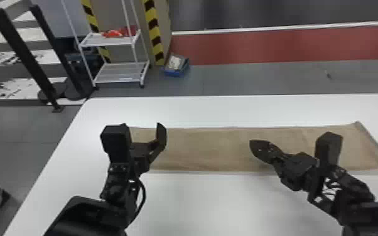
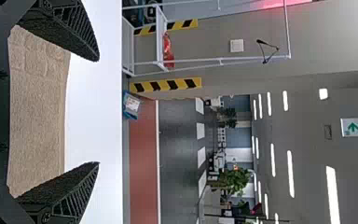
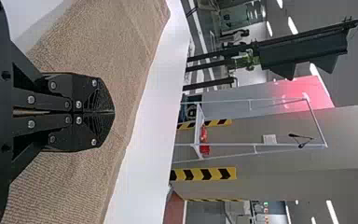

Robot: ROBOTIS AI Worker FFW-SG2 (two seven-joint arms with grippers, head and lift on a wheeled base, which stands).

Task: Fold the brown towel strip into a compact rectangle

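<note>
Beginning the first cross fold looks to be the step in hand, since the towel (image 1: 210,147) is lying in its long shape over the bench (image 1: 213,201), side to side in front of the robot. I would judge the task as near its start: no end of the towel is brought over upon the rest, and the compact rectangle is still to be made.

The left gripper (image 2: 98,111) is at the left end of the towel, with its jaws wide apart and nothing between their tips that I can see as gripped. The right gripper (image 3: 113,112) is over the right part of the towel, and its jaws are together, with no cloth seen in them. Whether they touch the towel below, I cannot tell.

The next move probably calls for the left jaws to go down at the left end, take the edge of the cloth, and carry it toward the middle or the right. The right jaws could press the cloth lightly, so that it does not slide, or must open first if they shall take an end also. A shallow pinch may miss the cloth, and an uneven pull may make the fold crooked.
</note>
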